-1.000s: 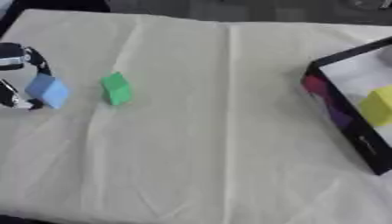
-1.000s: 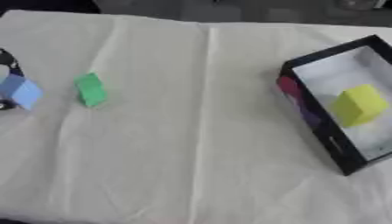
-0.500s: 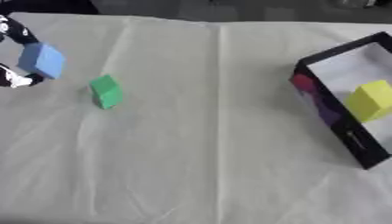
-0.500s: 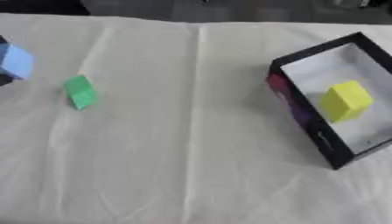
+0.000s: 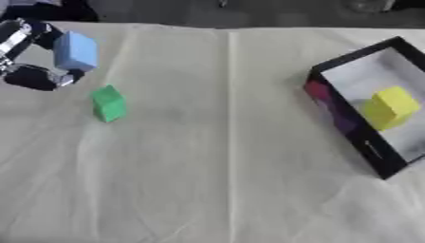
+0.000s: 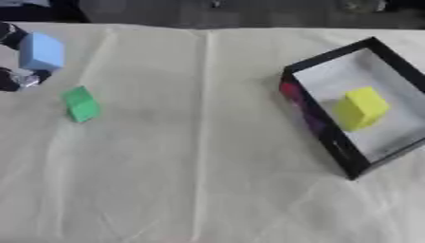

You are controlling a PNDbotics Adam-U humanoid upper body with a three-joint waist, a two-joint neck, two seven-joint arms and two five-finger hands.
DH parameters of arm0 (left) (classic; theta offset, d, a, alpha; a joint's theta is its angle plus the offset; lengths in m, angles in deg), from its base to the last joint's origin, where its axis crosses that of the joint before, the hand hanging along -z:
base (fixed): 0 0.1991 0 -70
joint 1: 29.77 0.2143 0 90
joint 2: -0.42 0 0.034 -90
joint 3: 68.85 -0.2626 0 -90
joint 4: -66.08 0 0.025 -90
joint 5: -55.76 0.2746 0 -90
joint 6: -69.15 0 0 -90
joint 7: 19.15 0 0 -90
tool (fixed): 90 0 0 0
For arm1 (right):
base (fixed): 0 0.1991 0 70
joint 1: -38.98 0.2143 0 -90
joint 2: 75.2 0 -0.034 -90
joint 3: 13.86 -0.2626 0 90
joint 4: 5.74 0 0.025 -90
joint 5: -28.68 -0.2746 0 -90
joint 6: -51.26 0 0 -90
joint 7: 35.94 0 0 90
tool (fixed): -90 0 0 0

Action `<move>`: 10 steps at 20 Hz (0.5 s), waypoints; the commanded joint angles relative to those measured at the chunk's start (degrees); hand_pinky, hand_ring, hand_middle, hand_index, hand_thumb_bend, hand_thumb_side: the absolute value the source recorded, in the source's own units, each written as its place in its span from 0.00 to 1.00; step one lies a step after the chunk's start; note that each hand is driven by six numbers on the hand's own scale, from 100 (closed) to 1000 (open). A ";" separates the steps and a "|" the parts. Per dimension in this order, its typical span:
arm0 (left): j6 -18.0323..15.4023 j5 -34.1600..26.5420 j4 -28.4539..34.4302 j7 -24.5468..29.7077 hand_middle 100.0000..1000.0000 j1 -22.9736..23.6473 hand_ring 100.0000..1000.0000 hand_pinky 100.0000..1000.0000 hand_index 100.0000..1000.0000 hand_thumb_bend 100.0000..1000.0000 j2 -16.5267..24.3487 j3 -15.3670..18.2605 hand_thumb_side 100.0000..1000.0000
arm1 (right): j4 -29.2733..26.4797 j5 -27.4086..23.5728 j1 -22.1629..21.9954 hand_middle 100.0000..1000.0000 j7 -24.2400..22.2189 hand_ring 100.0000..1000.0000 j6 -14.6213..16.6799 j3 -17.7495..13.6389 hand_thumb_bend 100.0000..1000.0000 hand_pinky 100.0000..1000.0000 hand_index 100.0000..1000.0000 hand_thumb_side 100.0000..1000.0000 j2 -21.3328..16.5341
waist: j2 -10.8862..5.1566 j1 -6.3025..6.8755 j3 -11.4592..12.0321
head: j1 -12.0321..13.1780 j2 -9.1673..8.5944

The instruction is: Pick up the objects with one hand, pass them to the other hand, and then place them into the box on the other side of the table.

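Your left hand (image 5: 32, 57) is closed on the blue block (image 5: 76, 51), fingers above it and thumb below, and the block is now clear of the surface. One second ago it sat low beside the green block (image 5: 109, 103), on or close to the cloth; half a second ago it was partly raised; it now hangs above and to the far left of the green block, apart from it. The whole view has also shifted between those pictures, so part of that apparent travel is head motion, not yours. Judgement: the pick is complete and the handover is the step due next. Your right hand shows in neither view, so you will need to bring it in before any pass can happen.

The green block stands on the cloth, untouched, just below and right of the lifted blue block. Well to the right of the green block, across the central crease, lies the black box (image 6: 319, 126), set askew. A yellow block (image 6: 359, 107) already rests inside it on the pale floor. A reddish-purple patch marks the box's near outer wall; its nature cannot be determined.

The surface is covered by a cream cloth (image 5: 224, 180) with fold lines and light wrinkles. Beyond its far edge the room is dark and indistinct.
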 commanded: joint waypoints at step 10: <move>2.91 5.65 4.94 -5.23 0.41 0.59 0.54 0.70 0.43 0.00 -10.89 1.05 0.00 | 6.29 12.68 10.41 0.87 -15.52 0.83 7.47 9.48 0.16 0.91 0.97 0.12 8.84 | -2.63 -0.62 0.26 | -0.90 -0.08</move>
